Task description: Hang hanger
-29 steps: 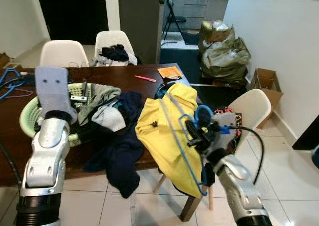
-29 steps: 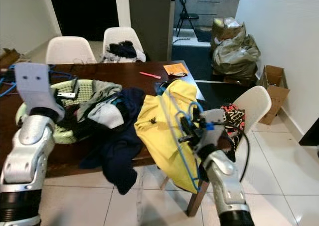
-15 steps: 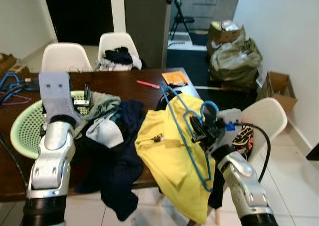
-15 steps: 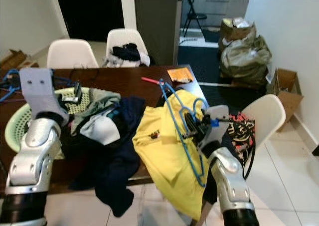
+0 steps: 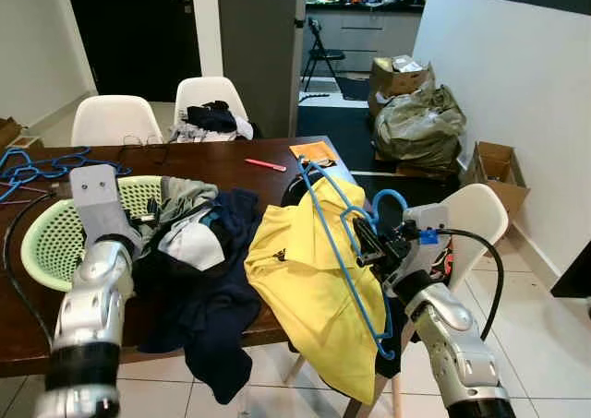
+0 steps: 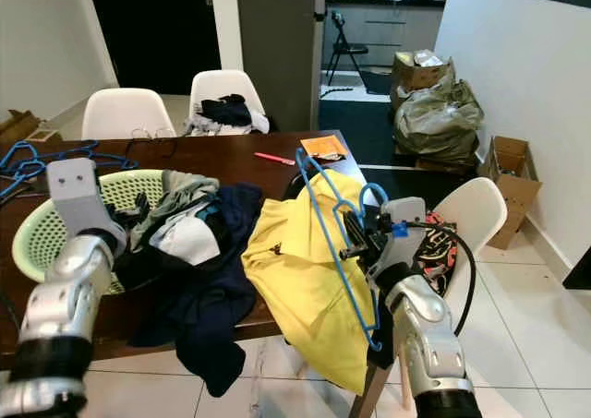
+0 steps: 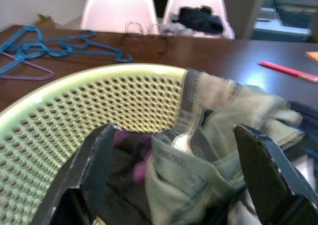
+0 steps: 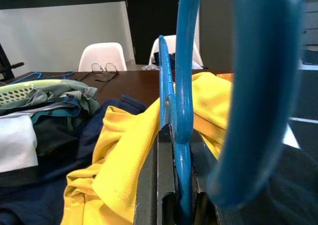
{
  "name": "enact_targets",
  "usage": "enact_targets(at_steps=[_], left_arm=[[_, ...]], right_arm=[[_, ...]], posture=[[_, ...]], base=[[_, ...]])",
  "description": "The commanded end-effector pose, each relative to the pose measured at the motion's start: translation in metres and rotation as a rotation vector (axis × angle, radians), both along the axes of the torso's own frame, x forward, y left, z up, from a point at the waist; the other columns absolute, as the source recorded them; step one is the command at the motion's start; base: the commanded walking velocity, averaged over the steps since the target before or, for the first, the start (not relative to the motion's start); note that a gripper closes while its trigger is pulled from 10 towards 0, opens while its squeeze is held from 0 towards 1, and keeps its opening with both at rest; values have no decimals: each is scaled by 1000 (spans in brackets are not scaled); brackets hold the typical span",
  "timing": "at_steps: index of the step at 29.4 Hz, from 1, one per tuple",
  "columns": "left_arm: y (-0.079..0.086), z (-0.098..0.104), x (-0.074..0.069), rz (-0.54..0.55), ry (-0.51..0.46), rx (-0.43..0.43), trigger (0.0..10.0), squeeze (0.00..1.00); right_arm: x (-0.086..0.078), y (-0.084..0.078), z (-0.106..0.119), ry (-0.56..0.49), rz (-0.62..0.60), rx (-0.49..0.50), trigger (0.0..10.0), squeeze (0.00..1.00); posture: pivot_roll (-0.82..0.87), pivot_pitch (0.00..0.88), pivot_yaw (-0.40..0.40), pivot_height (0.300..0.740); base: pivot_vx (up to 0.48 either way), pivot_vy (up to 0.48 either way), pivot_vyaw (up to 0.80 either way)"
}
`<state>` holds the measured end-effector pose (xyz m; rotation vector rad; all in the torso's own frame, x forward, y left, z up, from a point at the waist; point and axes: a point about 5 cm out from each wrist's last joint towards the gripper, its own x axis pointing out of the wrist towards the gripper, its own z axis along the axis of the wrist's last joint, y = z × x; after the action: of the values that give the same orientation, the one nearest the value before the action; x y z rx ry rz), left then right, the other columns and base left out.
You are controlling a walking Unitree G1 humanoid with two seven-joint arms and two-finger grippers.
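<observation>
My right gripper (image 5: 367,244) is shut on a blue plastic hanger (image 5: 325,204) near the table's right end. The right wrist view has the hanger's bar (image 8: 182,111) pinched between the two fingers. A yellow shirt (image 5: 309,284) lies behind the empty hanger and hangs past the table edge. My left gripper (image 7: 174,150) is open above a light green laundry basket (image 7: 74,101) full of clothes. Several more blue hangers (image 5: 37,164) lie on the table's far left.
The dark wooden table (image 5: 231,155) carries a heap of dark blue and grey clothes (image 5: 208,252), a red pen (image 5: 266,164) and an orange paper (image 5: 314,150). White chairs (image 5: 208,100) stand around it, one (image 5: 476,215) beside my right arm. Bags (image 5: 420,123) and a cardboard box (image 5: 499,164) line the right wall.
The whole view has shifted, so the camera moved. My right gripper has carried the hanger a short way at about the same height. The left gripper stays over the basket.
</observation>
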<state>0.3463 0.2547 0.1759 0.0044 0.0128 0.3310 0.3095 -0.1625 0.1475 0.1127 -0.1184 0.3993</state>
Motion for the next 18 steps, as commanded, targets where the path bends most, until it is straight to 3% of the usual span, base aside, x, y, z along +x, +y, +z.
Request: enact_targets(at_steps=[1,4,18], left_arm=[[1,-9,2,-5,47,23,10000,0],[5,-13,10,3,78,36,10000,0],[2,-26,16,-16,132,41,10000,0]], right_arm=[[-1,1,2,-3,6,-2,10000,0],[-5,-4,3,0,-8,-21,10000,0],[-13,-18,3,18,-37,-50,10000,0]], posture=[[8,0,-37,740],[-36,0,-26,740],[-57,0,-37,740]], base=[[0,0,0],[0,0,0],[0,0,0]])
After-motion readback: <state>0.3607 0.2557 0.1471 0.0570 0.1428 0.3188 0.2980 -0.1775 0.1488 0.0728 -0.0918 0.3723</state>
